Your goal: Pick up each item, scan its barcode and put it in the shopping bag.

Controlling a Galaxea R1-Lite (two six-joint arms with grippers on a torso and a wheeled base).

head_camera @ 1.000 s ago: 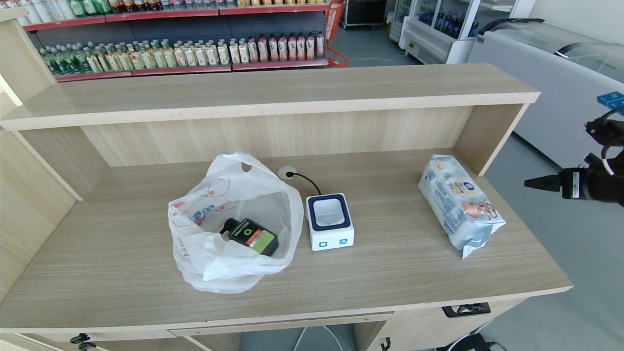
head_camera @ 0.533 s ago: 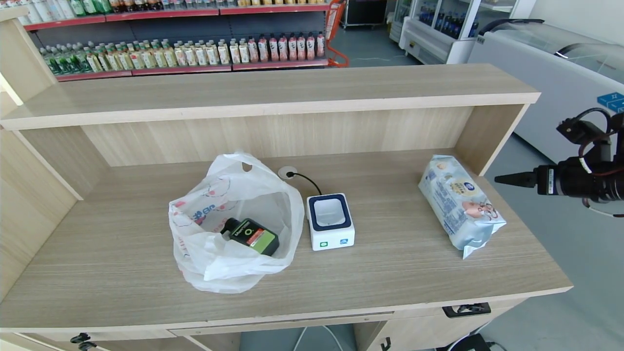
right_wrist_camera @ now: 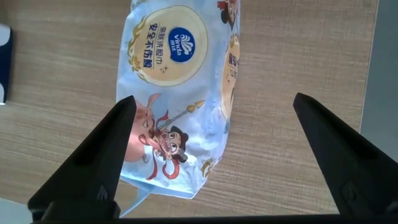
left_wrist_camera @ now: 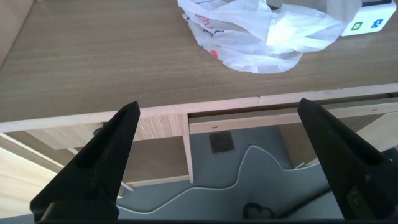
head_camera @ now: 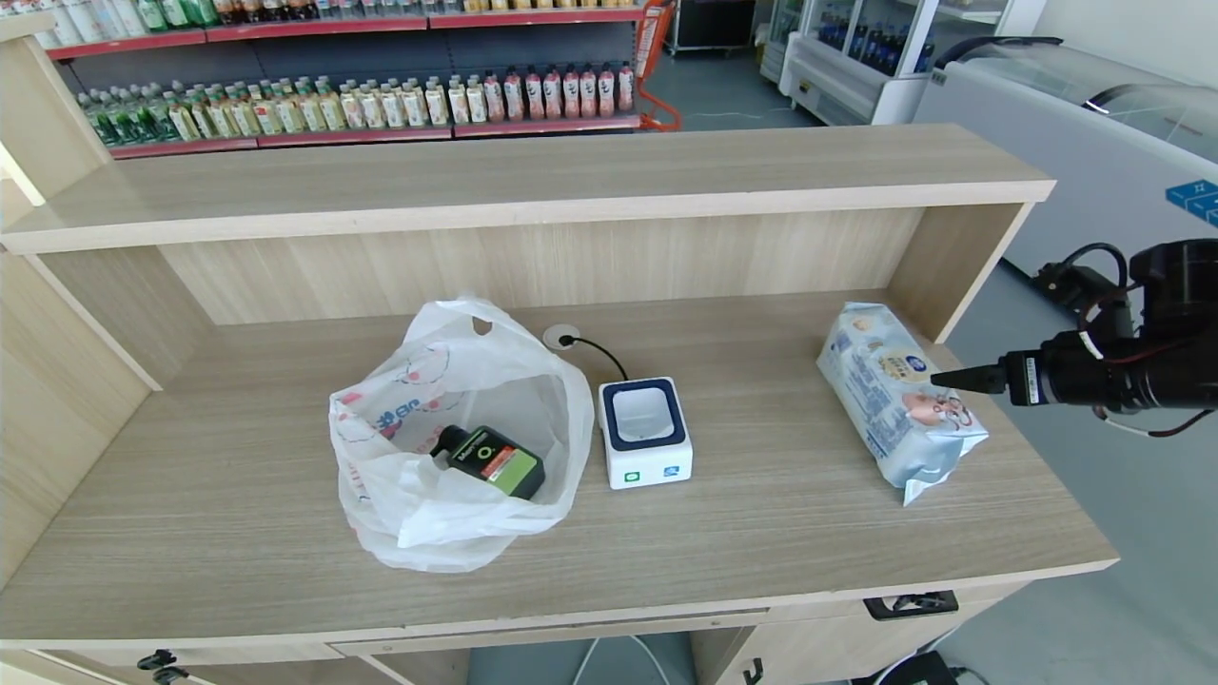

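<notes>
The left tool (left_wrist_camera: 219, 106) hangs in front of the surface's (head_camera: 761, 533) near edge, fingers spread wide and empty. Just beyond that edge, the white shopping bag (head_camera: 419, 523) slumps open with a dark green bottle (head_camera: 490, 461) lying inside. The white scanner (head_camera: 644, 433) sits just beside the bag on its right. Farther right, well apart from the scanner, the pale blue pack of wipes (head_camera: 899, 400) lies flat near the surface's right edge. The right tool (right_wrist_camera: 212, 99) is at the pack's outer side with its fingers wide apart. In the right wrist view the pack lies between them, ungripped.
</notes>
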